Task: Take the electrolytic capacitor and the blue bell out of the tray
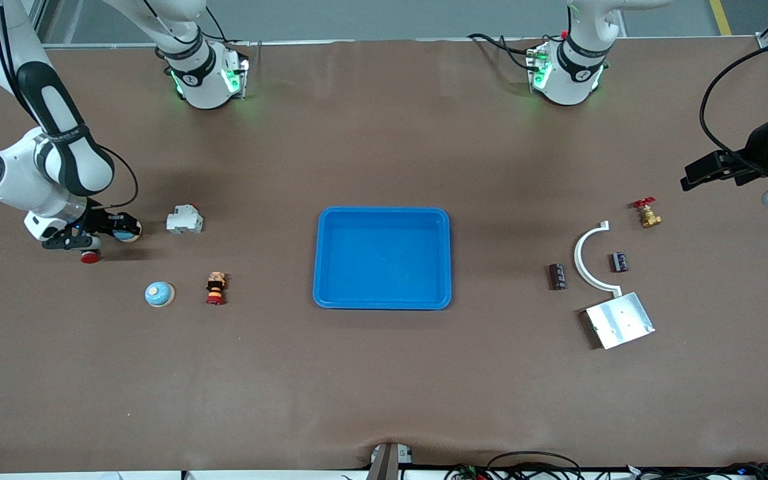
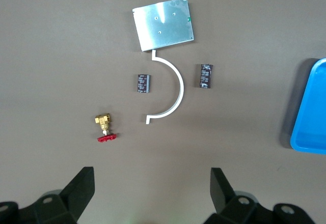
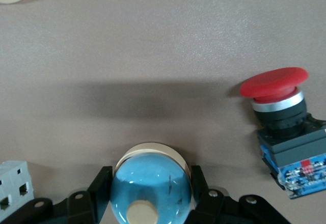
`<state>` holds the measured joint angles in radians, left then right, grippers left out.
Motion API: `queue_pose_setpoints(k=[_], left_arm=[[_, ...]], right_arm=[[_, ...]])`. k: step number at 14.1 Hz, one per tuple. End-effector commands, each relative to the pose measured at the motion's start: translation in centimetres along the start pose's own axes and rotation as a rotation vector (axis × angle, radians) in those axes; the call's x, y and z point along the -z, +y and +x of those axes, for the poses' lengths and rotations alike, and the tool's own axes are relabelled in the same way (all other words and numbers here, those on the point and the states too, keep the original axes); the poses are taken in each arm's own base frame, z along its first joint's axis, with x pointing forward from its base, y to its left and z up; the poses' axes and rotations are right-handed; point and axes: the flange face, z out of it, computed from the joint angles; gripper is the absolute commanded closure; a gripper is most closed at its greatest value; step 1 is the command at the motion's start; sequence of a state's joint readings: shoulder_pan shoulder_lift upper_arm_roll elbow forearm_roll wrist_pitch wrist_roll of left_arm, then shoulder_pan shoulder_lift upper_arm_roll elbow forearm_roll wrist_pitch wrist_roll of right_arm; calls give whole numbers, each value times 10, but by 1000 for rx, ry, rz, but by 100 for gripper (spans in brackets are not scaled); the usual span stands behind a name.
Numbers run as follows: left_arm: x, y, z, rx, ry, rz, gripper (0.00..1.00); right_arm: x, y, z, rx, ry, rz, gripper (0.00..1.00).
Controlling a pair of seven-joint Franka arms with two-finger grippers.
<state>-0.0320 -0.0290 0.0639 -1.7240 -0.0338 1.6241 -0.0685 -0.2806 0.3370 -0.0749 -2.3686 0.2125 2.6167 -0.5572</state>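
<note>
A: What is the right gripper (image 1: 115,231) doing?

B: It is hanging low over the table at the right arm's end, and its fingers (image 3: 102,183) are pinching the held bell (image 3: 151,188) at its cream base, still fairly wide open around it. A red button (image 3: 282,109) is lying just beside it. I cannot tell whether the bell is touching the table.

A: Is anything else sitting nearby?

B: A white breaker (image 1: 185,220) is sitting near the gripper, toward the tray. A loose bell (image 1: 159,294) is lying nearer the camera, with a small stacked part (image 1: 215,288) beside it.

A: How is a bell like that likely handling?

B: I am judging it light and rigid, with a glossy dome that is probably slipping easily. Gripping low across the base rim, as the fingers are doing, is looking safest.

A: And the tray (image 1: 384,297)?

B: It is sitting at mid-table, holding nothing.

A: Where are the capacitors lying?

B: Both are lying out on the table toward the left arm's end: the near capacitor (image 1: 558,276) and the far capacitor (image 1: 619,261), either side of a white arc (image 1: 581,257). A metal plate (image 1: 619,320) and a brass valve (image 1: 649,214) are sitting close by. They are probably light, stiff and inclined to roll, so I am favouring a pinch across the body.

A: And the left gripper (image 2: 151,178)?

B: It is waiting above that group, fingers spread wide, holding nothing.
</note>
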Motion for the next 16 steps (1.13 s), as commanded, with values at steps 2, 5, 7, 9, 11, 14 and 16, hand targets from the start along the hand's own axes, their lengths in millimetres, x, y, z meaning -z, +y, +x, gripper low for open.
queue_pose_setpoints(k=[2,5,7,9,11,14,16], left_arm=[[2,-1,1,-13,-12,-2,0],[0,-2,2,-11,-13,-2,0],[2,0,2,-15,-9,-2,0],[6,5,-1,-24,1,-3,0],[12,20,-5,-53,14,-1,0],[26,51,-17,-93,49,2,0],[34,50,-19,-92,74,3,0]], right_arm=[[-4,1,-2,3,11,13,100],[-4,1,-3,3,9,14,100],[-5,0,-2,-31,19,32,5],[-5,0,-3,-44,23,39,0],[-5,0,-3,-44,23,39,0],[-5,-1,-2,-43,23,39,0],[-1,-7,1,-29,21,44,0]])
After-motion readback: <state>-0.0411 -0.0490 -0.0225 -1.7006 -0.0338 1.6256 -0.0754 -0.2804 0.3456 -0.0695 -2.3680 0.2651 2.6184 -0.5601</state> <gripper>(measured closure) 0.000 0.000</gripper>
